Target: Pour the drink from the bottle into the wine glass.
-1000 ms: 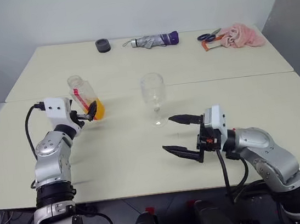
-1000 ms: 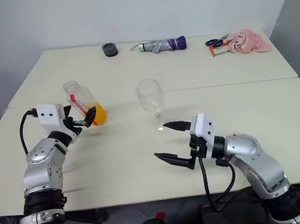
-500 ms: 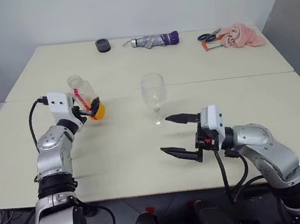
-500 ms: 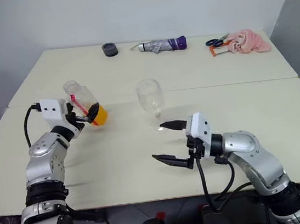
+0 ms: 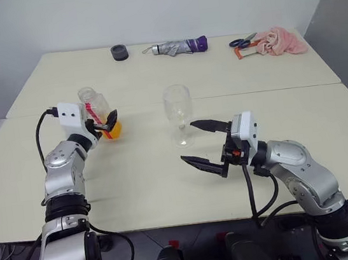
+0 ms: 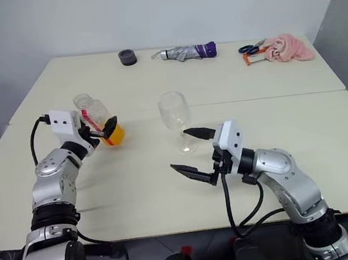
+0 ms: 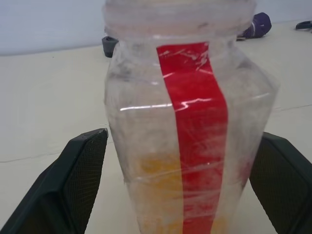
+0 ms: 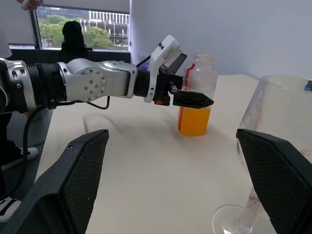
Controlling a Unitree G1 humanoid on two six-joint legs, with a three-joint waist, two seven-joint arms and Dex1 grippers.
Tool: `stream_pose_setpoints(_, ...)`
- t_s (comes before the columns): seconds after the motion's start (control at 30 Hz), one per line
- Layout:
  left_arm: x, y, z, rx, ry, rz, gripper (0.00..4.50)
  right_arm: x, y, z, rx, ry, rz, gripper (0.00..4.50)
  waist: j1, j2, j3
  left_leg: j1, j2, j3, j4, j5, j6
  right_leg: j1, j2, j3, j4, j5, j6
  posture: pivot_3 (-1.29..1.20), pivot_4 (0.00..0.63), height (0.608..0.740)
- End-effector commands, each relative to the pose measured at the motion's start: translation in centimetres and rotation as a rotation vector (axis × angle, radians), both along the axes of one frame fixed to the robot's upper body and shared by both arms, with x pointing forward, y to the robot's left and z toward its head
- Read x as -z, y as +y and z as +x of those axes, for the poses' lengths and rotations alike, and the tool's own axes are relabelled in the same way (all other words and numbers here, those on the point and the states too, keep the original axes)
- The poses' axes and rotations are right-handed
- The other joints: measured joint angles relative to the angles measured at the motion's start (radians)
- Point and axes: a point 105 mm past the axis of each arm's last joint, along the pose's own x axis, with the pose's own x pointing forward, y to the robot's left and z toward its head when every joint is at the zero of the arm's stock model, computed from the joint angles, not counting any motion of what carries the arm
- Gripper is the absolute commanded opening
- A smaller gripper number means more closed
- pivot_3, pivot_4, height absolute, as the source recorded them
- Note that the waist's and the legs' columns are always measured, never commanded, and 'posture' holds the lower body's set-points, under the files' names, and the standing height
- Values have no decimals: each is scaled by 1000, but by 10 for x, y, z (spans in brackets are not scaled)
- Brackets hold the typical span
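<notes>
Illumination is bright, even and diffuse across the pale table [image 5: 168,182], with no hard-edged shadows; only faint soft shading lies under the arms. The head views are sharp from the near edge to the far wall, without visible blur. In the right wrist view a daylit window [image 8: 78,27] stands behind the scene and is slightly washed out. In the left wrist view the bottle [image 7: 187,126] sits very close to the lens and reads soft, with thin glare streaks across its plastic. The wine glass [image 8: 278,146] shows pale reflections on its bowl.
</notes>
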Motion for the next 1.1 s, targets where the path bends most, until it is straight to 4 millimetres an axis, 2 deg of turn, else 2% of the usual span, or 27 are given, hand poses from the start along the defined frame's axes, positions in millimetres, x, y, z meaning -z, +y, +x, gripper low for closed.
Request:
stream_pose_setpoints(0.03,-25,3,2,-12,-84,22,4500,-10,0,-1,-2,-54,16,4473,0,0,0,0,0,0,0,0,0,0,0,0,0,0,0,0,150,740)
stream_pose_setpoints(0.13,-27,5,2,-22,-91,15,3931,-9,0,-2,-5,-53,15,4500,0,0,0,0,0,0,0,0,0,0,0,0,0,0,0,0,150,740)
stream_pose_setpoints(0.33,-28,3,1,-5,-96,2,2062,-9,1,-1,-7,-61,11,4500,0,0,0,0,0,0,0,0,0,0,0,0,0,0,0,0,150,740)
stream_pose_setpoints(0.37,-28,3,1,-4,-97,1,1901,-9,1,-2,-8,-63,10,4500,0,0,0,0,0,0,0,0,0,0,0,0,0,0,0,0,150,740)
stream_pose_setpoints(0.57,-36,-8,-2,36,-128,-8,1880,-11,0,-2,8,-72,13,4500,0,0,0,0,0,0,0,0,0,0,0,0,0,0,0,0,150,740)
stream_pose_setpoints(0.87,-75,-52,-10,166,-222,55,1879,-13,-18,-7,95,-35,52,4500,1,0,0,-1,0,-1,0,0,0,0,-1,0,0,0,0,0,150,740)
stream_pose_setpoints(1.0,-87,-66,-11,206,-253,170,1879,-19,-28,0,175,-38,78,4500,1,0,0,-1,0,-1,1,0,0,0,0,0,0,0,0,0,150,740)
stream_pose_setpoints(1.1,-105,-83,-9,241,-326,327,1878,-28,-32,4,235,-98,107,4500,1,0,0,-1,-1,-1,1,0,0,0,1,-1,0,0,0,0,150,740)
